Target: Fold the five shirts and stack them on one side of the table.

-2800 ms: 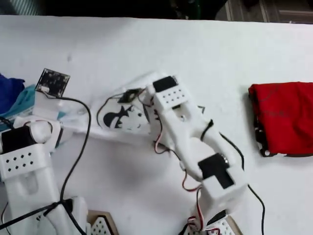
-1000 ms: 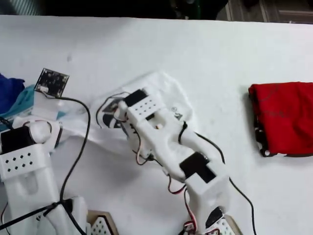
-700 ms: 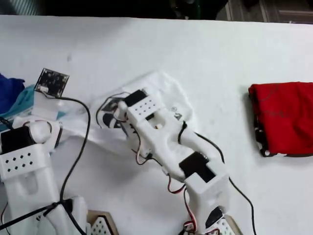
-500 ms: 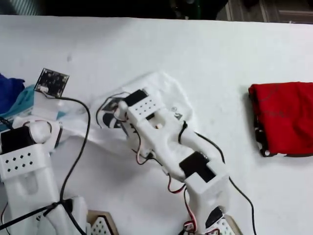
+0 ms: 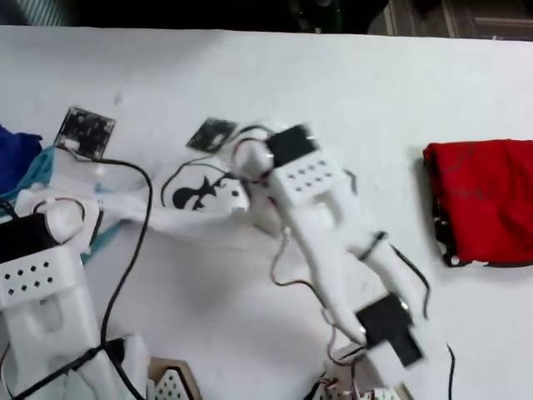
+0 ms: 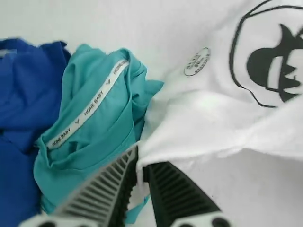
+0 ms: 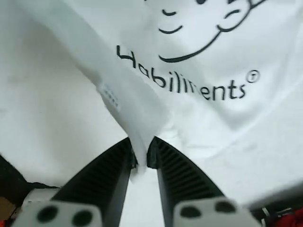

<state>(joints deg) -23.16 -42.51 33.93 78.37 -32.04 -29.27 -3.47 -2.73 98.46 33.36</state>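
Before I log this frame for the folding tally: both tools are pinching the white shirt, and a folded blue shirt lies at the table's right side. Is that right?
Not quite. The folded shirt at the table's right side is red, not blue, as the high view shows. The rest holds: the left tool and the right tool are each pinching the white shirt.

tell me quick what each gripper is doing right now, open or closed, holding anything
Left gripper: closed, pinching an edge of the white shirt.
Right gripper: closed on a fold of the same white shirt.
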